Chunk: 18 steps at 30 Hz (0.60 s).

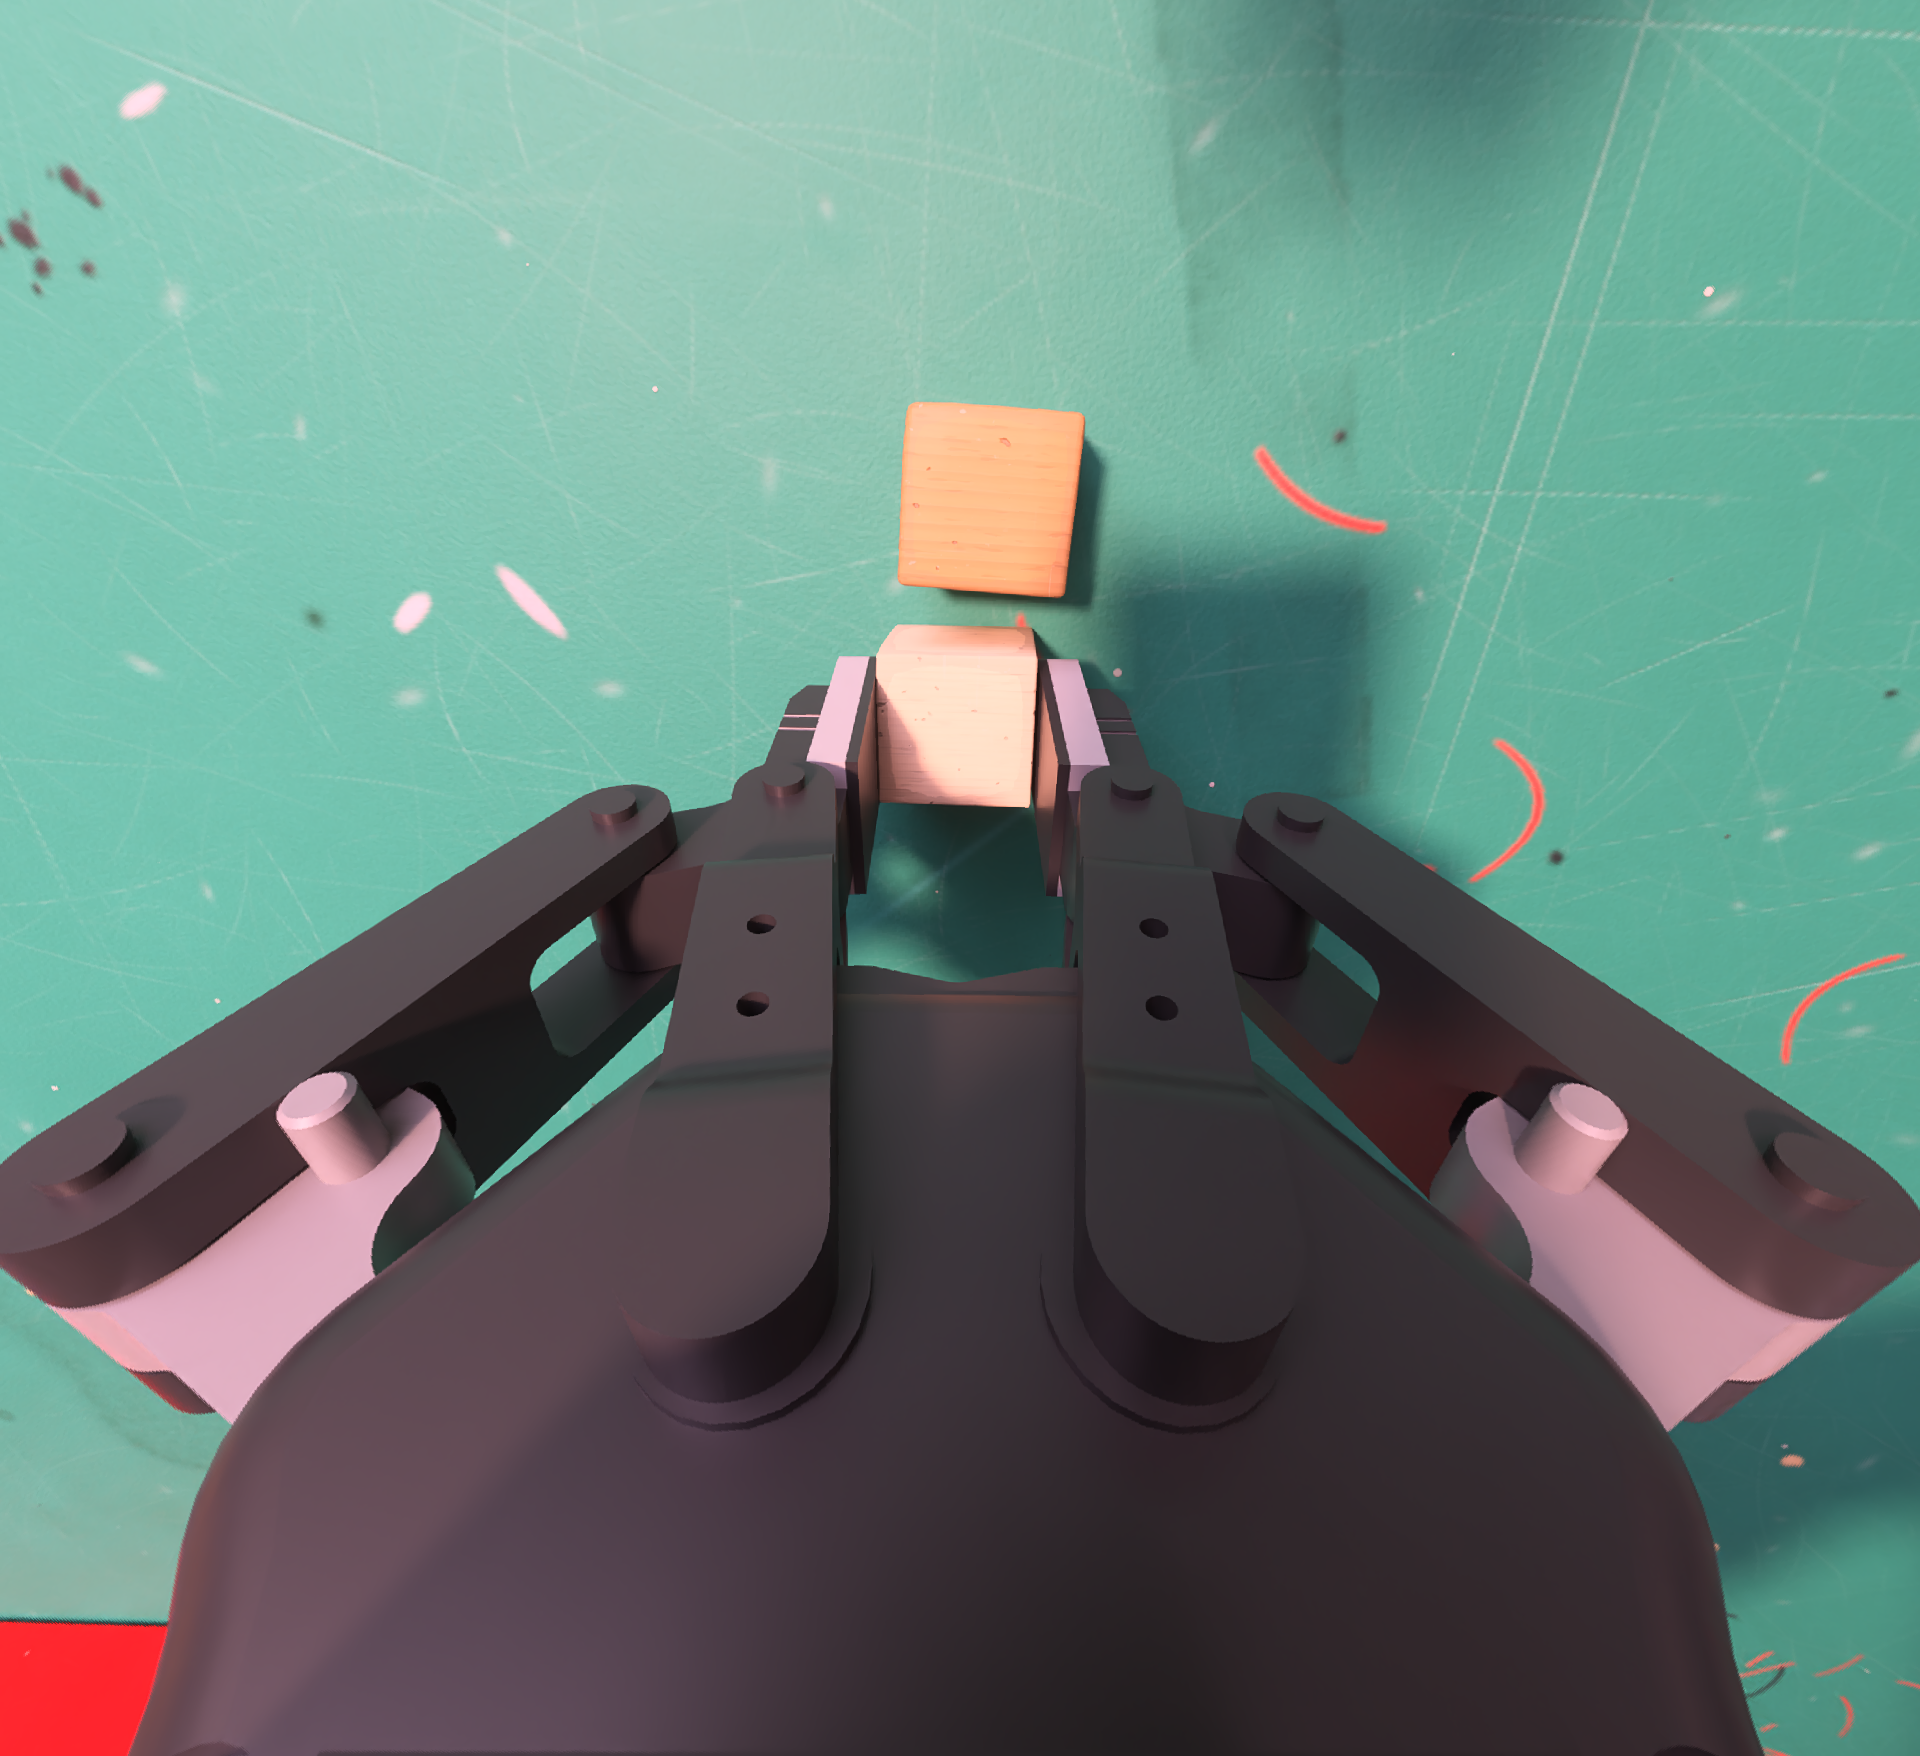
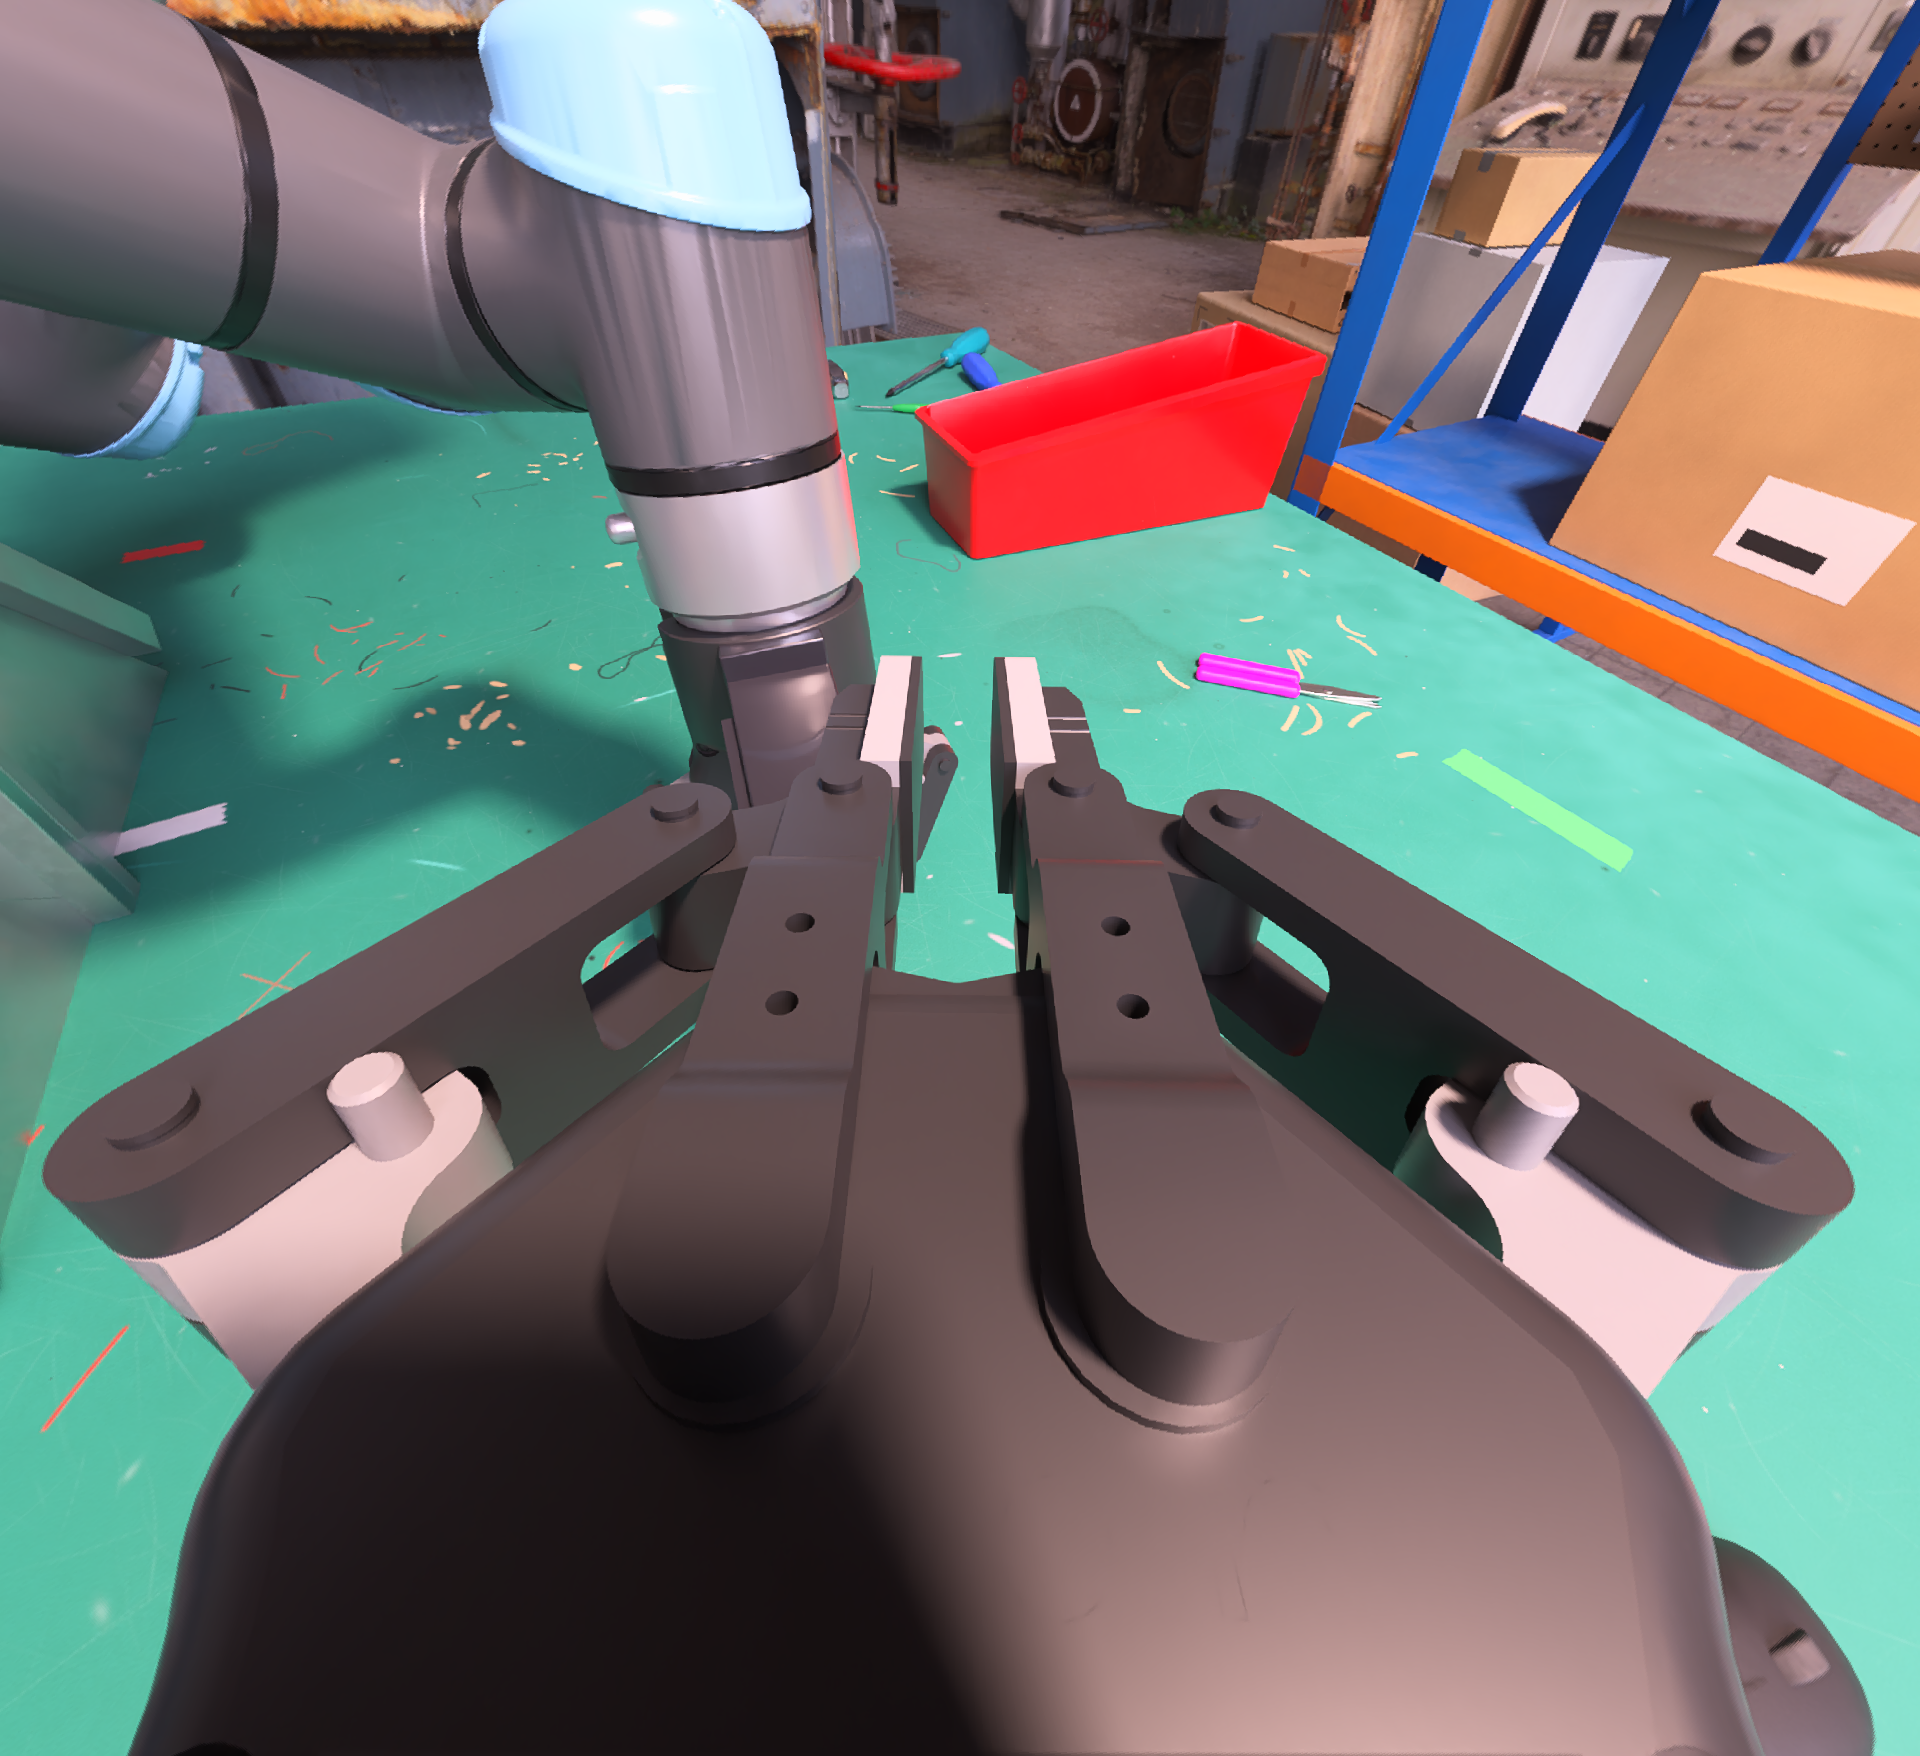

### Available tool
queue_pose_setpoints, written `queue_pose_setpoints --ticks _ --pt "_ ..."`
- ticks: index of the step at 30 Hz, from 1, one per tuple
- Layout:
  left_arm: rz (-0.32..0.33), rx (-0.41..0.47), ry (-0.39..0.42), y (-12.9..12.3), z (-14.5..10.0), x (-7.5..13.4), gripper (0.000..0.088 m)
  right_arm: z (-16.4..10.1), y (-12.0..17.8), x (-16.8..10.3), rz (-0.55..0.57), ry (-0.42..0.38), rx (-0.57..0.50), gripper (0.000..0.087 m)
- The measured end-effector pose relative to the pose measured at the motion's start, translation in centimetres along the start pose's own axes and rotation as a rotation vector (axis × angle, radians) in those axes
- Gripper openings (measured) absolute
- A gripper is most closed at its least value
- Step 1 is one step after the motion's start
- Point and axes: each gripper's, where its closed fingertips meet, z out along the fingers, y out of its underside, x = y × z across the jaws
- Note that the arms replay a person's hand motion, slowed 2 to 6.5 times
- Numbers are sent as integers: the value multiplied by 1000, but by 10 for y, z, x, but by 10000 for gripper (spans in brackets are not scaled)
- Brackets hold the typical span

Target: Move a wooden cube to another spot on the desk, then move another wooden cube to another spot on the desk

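Right now the left gripper [image 1: 957, 719] is pinching a pale square wooden cube [image 1: 957, 717] between its two fingers, one pad on each side. I think this is the carrying step, though I cannot tell if it is the first cube or the second. A second, more orange wooden cube [image 1: 988, 497] lies flat on the scratched green desk mat [image 1: 520, 252], just past the held one. Next the arm should set its cube down on a bare spot, away from the orange cube, and then let go. How high the held cube hangs is hard to see. No desk edge shows near it. The right gripper [image 2: 957, 719] holds nothing; its fingers have a small gap between them. From there the left arm [image 2: 665, 304] hides both cubes.
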Motion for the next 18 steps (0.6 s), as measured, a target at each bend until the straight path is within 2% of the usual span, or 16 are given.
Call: queue_pose_setpoints --ticks 18 --pt "23 -5 -10 -5 0 0 258 0 1 0 3 -1 -5 120"
